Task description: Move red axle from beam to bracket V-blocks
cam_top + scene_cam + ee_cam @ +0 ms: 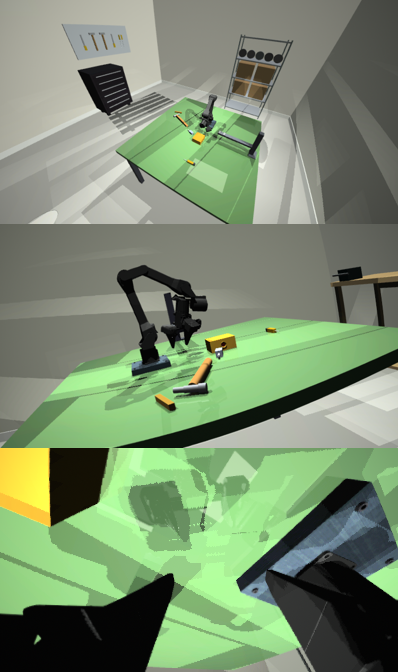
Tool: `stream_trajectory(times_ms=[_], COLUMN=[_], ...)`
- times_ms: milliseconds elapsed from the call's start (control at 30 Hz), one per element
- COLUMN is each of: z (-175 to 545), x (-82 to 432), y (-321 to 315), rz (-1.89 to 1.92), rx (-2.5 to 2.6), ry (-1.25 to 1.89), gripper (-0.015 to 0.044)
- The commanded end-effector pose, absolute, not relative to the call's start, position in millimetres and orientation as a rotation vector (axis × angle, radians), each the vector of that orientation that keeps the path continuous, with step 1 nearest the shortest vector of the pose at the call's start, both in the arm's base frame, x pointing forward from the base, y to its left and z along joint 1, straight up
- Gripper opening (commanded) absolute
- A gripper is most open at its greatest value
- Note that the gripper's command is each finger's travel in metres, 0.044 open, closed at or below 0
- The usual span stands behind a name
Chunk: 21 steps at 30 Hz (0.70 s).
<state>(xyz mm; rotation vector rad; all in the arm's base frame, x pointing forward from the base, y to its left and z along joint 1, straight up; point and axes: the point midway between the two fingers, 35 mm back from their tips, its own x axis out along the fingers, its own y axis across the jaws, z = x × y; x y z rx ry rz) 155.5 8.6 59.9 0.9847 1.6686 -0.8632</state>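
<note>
Pincer (208, 129) (180, 345) (218, 576), matte black with tapering fingers, hangs wide open and holding nothing above the green desk (166, 139) (264, 379) (240, 553), while the smooth yellow rectangular beam (198, 138) (214, 344) (22, 478) lies to its right in the exterior view, near but apart. What looks like the dark-red cylindrical axle (223, 344) sits inside the beam's round bore, its long axis presumably running from the near face toward the far one, so the coming move probably needs a rightward shift and fingers lined up with that bore, clear of the grey metallic piece (190, 131) (218, 352) just before it.
</note>
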Motion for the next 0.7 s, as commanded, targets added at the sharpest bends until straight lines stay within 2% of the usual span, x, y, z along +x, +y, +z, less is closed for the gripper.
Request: stream_trajectory(times_ms=[0, 33, 667], z=[61.9, 65.7, 105.3], x=[155.4, 155.3, 154.5], y=[8.6, 8.6, 8.9], rz=[-0.863, -0.863, -0.863], rx=[0.985, 0.985, 0.985], ry=[1.669, 1.669, 1.668], gripper=[0.0426, 0.044, 0.044])
